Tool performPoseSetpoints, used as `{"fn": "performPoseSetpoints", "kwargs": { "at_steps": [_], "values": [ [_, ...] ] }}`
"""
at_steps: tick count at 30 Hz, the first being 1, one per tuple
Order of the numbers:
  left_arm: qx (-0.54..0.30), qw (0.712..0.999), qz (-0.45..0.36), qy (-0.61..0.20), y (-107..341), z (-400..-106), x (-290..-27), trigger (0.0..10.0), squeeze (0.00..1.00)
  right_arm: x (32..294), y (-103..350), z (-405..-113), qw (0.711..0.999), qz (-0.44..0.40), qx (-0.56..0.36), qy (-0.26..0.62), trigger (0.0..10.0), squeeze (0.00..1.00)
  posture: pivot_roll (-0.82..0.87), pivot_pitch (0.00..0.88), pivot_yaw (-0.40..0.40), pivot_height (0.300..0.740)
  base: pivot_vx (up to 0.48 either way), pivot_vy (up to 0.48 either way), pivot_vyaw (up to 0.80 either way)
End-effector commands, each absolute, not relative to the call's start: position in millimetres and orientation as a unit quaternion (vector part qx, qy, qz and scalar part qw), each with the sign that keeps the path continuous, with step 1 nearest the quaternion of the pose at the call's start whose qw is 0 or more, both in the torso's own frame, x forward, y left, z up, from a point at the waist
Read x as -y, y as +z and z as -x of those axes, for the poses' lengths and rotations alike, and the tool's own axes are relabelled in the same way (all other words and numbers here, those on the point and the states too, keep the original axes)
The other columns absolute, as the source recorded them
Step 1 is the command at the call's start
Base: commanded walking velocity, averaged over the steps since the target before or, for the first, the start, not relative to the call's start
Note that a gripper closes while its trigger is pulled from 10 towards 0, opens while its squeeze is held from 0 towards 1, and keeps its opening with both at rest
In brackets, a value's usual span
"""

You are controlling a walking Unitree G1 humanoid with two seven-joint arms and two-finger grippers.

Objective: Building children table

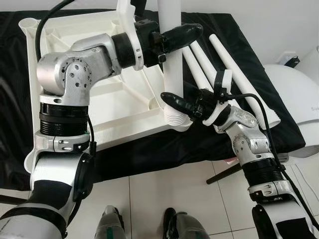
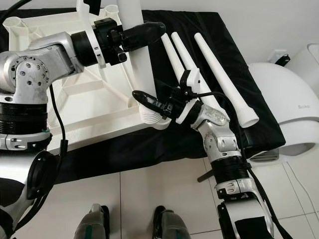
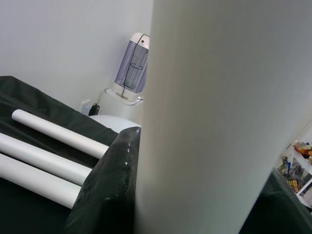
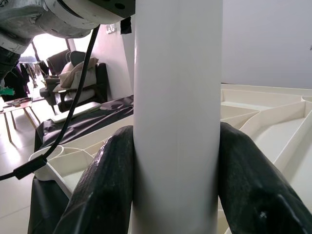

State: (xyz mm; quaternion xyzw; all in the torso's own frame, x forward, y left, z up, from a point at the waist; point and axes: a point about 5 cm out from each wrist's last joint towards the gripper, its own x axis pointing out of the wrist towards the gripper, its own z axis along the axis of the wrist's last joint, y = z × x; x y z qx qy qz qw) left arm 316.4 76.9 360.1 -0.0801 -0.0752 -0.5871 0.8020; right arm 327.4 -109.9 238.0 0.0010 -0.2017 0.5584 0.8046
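On black cloth [image 1: 149,149], upturned tabletop [image 1: 114,104]; left tool [image 1: 174,37] and right tool [image 1: 182,105] clamped on upright leg [image 1: 172,64]; no legible writing

We reach our left gripper [image 1: 182,34] across to clamp high on the upright table leg [image 1: 172,59]. Our right gripper [image 1: 174,103] clamps that leg low, both elbows bent.

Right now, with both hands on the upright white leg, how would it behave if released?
The upright leg looks rigid, smooth plastic, so probably light but slippery. Held upright just above the tabletop's corner socket, it might tip unless seated.
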Motion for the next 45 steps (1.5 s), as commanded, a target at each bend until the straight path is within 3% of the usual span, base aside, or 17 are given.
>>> {"fn": "performPoseSetpoints", "kwargs": {
  "at_steps": [1,8,9,10,13,14,24,29,30,31,32,45],
  "values": [
    [0.086,0.778,0.080,-0.617,371,-308,-70,0.0,0.00,114,242,-330,0.806,0.012,0.207,0.554,10.0,0.00,0.10,0.205,-0.053,0.740,0.000,0.000,0.00],
    [0.078,0.784,0.075,-0.611,371,-309,-70,0.0,0.00,117,244,-333,0.814,0.014,0.214,0.540,10.0,0.00,0.11,0.198,-0.051,0.740,0.000,0.000,0.00],
    [0.076,0.788,0.071,-0.607,371,-309,-70,3.6,0.00,117,245,-334,0.816,0.013,0.214,0.536,10.0,0.00,0.11,0.198,-0.051,0.740,0.000,0.000,0.00],
    [0.075,0.791,0.072,-0.604,370,-310,-70,10.0,0.00,118,245,-335,0.819,0.010,0.214,0.532,10.0,0.00,0.10,0.192,-0.052,0.740,0.000,0.000,0.00],
    [0.075,0.792,0.073,-0.601,370,-311,-70,10.0,0.00,119,245,-336,0.820,0.008,0.214,0.530,10.0,0.00,0.10,0.192,-0.052,0.740,0.000,0.000,0.00],
    [0.073,0.793,0.069,-0.600,369,-310,-69,10.0,0.00,119,246,-336,0.822,0.001,0.216,0.527,10.0,1.00,0.10,0.184,-0.056,0.740,0.000,0.000,0.00],
    [0.075,0.805,0.031,-0.588,364,-310,-66,10.0,0.00,121,247,-341,0.837,-0.016,0.214,0.503,10.0,1.00,0.10,0.168,-0.063,0.740,0.000,0.000,0.00],
    [0.078,0.823,0.009,-0.562,362,-312,-65,10.0,0.00,121,246,-345,0.859,-0.023,0.198,0.472,10.0,1.00,0.09,0.175,-0.065,0.740,0.000,0.000,0.00],
    [0.080,0.830,0.000,-0.553,361,-314,-65,10.0,0.00,122,246,-346,0.865,-0.021,0.193,0.463,10.0,0.70,0.10,0.176,-0.064,0.740,0.000,0.000,0.00],
    [0.080,0.830,0.000,-0.553,361,-314,-65,10.0,0.00,122,246,-346,0.865,-0.021,0.193,0.463,10.0,0.70,0.10,0.176,-0.064,0.740,0.000,0.000,0.00],
    [0.080,0.836,-0.001,-0.543,361,-315,-66,10.0,0.00,121,245,-347,0.873,-0.015,0.184,0.452,10.0,0.00,0.10,0.177,-0.065,0.740,0.000,0.000,0.00],
    [0.086,0.875,-0.050,-0.473,361,-326,-65,10.0,0.00,117,252,-355,0.907,0.044,0.145,0.392,10.0,0.00,0.09,0.190,-0.077,0.740,0.000,0.000,0.00]
  ]
}}
